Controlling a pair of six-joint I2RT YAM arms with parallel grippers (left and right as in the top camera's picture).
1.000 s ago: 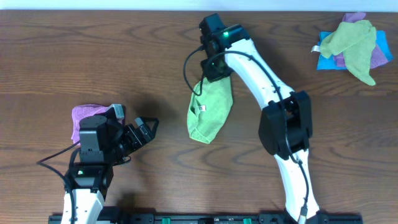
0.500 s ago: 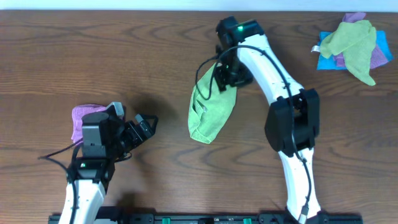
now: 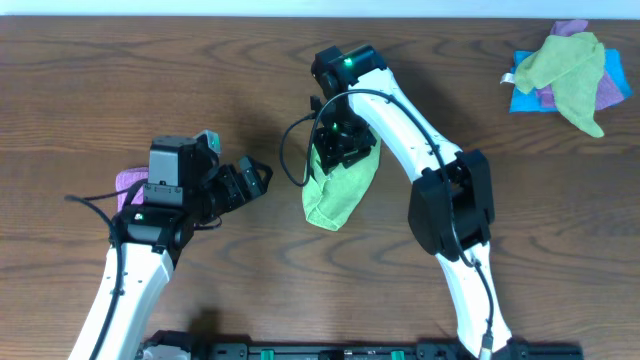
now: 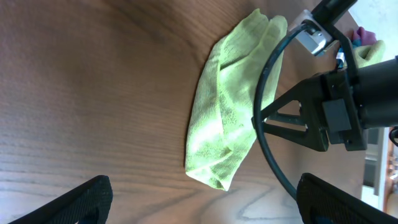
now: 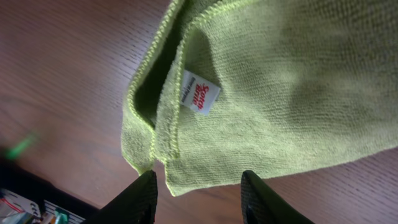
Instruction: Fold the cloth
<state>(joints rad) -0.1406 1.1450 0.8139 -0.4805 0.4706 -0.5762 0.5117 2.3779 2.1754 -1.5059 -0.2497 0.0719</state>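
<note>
Loosely doubled fuzzy cloth (image 3: pixel 338 195) lies below parted right gripper (image 5: pixel 203 194); left gripper (image 4: pixel 202 196) gapes empty.

A white tag (image 5: pixel 199 93) on the cloth (image 5: pixel 292 87), just ahead of the right end effector (image 5: pixel 199 190), reads "Scotch-Brite" in red; its smaller print is illegible.

The cloth (image 3: pixel 335 195) lies on the table (image 3: pixel 150 80), seemingly beneath the right tool (image 3: pixel 338 142); left tool (image 3: pixel 255 180) to its left.

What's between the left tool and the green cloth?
Bare wooden table, plus a black cable looping above the cloth's near edge; the overhead and left wrist views show it.
</note>
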